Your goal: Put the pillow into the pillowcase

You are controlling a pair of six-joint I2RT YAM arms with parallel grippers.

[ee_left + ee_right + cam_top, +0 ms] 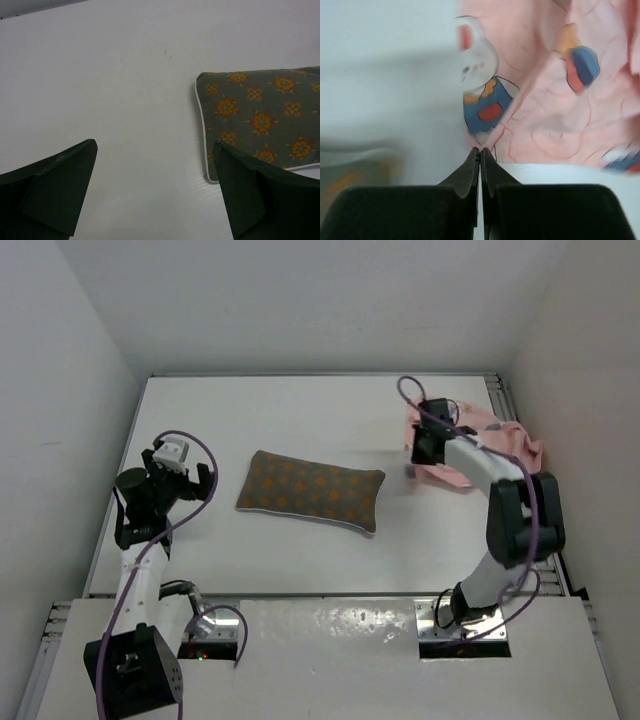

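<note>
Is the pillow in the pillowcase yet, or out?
Out. The pillow lies bare on the table, apart from the pillowcase bunched at the far right.

White table (300, 410), pillow (312, 490) lying mid-table, pillowcase (505, 440) crumpled far right

1. Pillow (311, 490): flat, rectangular and olive-brown, with rows of orange flower dots and pale piping. It lies flat mid-frame in the top view, its long side slanting slightly down to the right.
2. Pillowcase (495, 445): thin pink cloth printed with small cartoon figures, crumpled at upper right, well apart from the pillow.
</note>
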